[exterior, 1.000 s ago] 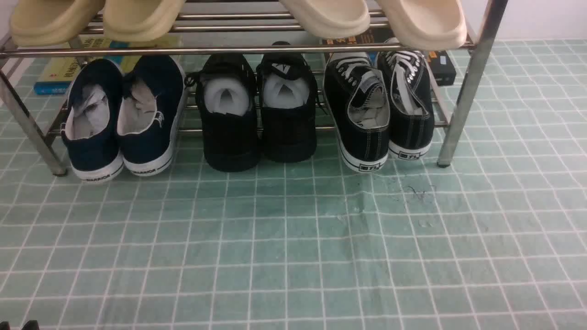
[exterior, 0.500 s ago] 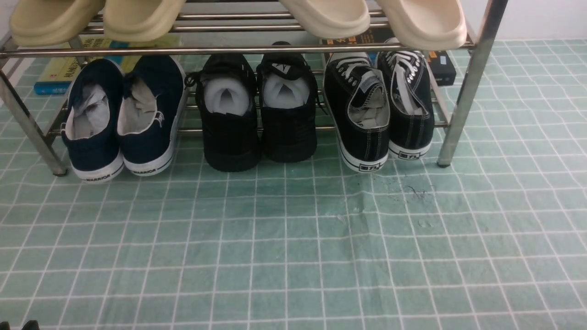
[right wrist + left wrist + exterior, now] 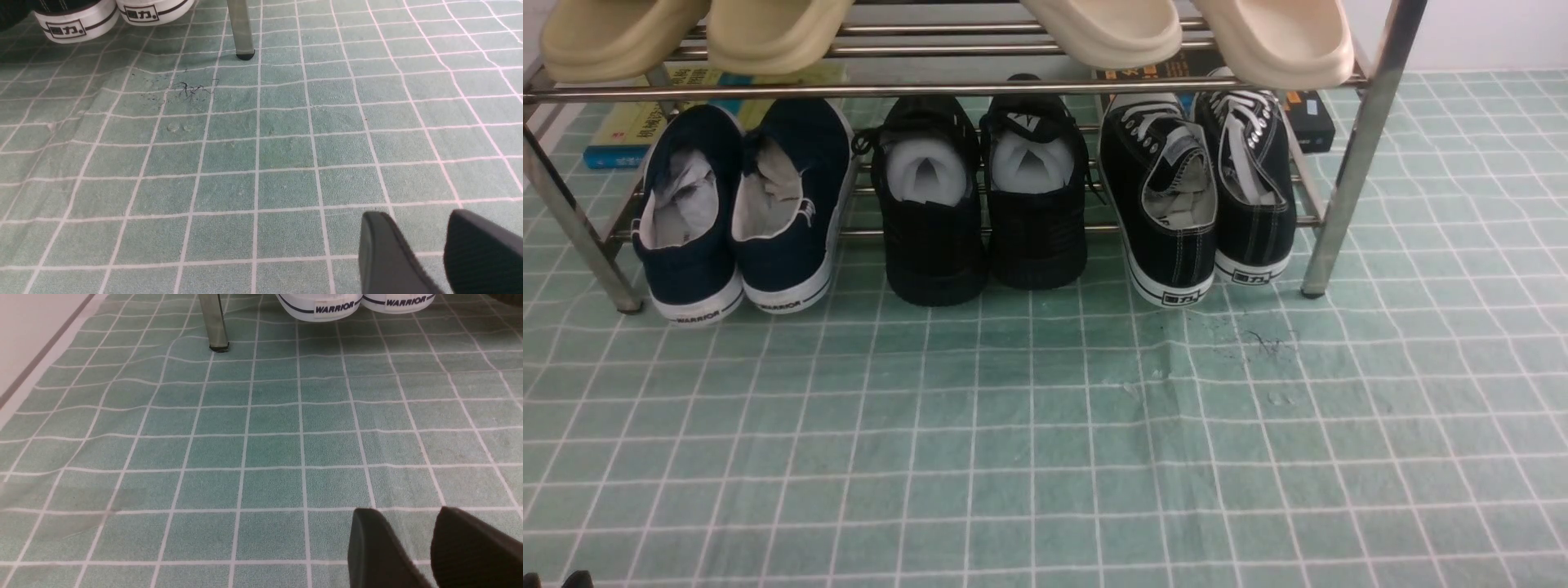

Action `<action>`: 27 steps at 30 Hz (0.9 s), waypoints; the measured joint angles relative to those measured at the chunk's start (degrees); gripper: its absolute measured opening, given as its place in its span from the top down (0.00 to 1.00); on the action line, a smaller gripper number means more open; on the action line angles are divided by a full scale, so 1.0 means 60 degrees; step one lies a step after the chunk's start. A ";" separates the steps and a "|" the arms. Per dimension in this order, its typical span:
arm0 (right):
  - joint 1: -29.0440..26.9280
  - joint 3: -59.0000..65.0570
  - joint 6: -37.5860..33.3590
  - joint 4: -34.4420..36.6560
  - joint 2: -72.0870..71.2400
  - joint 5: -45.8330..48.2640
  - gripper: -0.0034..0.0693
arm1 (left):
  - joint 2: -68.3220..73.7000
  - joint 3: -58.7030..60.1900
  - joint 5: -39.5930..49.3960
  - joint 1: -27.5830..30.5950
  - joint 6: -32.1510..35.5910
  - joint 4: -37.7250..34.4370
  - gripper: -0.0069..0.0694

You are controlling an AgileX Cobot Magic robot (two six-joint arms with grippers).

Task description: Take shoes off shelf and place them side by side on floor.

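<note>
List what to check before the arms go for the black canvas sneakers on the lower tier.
1. black canvas sneakers at the right end of the lower tier of the shelf, heels facing the robot: ok.
2. left gripper open, nothing between its fingers: ok.
3. right gripper open, nothing between its fingers: ok.
4. green grid floor in front of the shelf free of objects: ok.
5. headroom under the overhanging beige slippers: cannot tell.
</note>
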 joint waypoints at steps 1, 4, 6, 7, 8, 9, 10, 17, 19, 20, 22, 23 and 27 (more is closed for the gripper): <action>0.0000 0.0000 0.0000 0.0000 0.0000 0.0000 0.62 | 0.0000 0.0000 0.0000 0.0000 0.0000 0.0000 0.59; 0.0000 0.0000 0.0000 0.0000 0.0000 0.0000 0.62 | 0.0000 0.0000 0.0000 0.0000 0.0000 0.0000 0.59; 0.0000 0.0000 0.0000 0.0000 0.0000 0.0000 0.62 | 0.0000 0.0000 0.0000 0.0000 0.0000 0.0000 0.59; 0.0000 0.0000 0.0000 0.0000 0.0000 0.0000 0.62 | 0.0000 0.0000 0.0000 0.0000 0.0000 0.0000 0.59; 0.0000 0.0000 0.0000 0.0000 0.0000 0.0000 0.62 | 0.0000 0.0000 0.0000 0.0000 0.0000 0.0000 0.59; 0.0000 0.0000 0.0000 0.0000 0.0000 0.0000 0.62 | 0.0000 0.0000 0.0000 0.0000 0.0000 0.0000 0.59; 0.0000 0.0000 0.0000 0.0000 0.0000 0.0000 0.62 | 0.0000 0.0000 0.0000 0.0000 0.0000 0.0000 0.59; 0.0000 0.0000 0.0033 0.0133 0.0000 -0.0012 0.62 | 0.0000 0.0000 0.0000 0.0000 0.0000 0.0000 0.59; 0.0000 0.0009 0.0238 0.0708 0.0000 -0.0145 0.62 | 0.0000 0.0000 0.0000 0.0000 0.0000 0.0000 0.59; 0.0000 0.0021 0.0454 0.1200 0.0000 -0.0248 0.62 | 0.0000 0.0000 0.0000 0.0000 0.0000 0.0000 0.59; 0.0000 0.0077 0.0970 0.2119 0.0000 -0.0464 0.62 | 0.0000 0.0000 0.0000 0.0000 0.0000 0.0000 0.59; 0.0000 0.0103 0.1325 0.2872 0.0000 -0.0598 0.62 | 0.0000 0.0000 0.0000 0.0000 0.0000 0.0000 0.59; 0.0000 0.0111 0.2248 0.5595 0.0000 -0.1123 0.62 | 0.0000 0.0000 0.0000 0.0000 0.0000 0.0000 0.59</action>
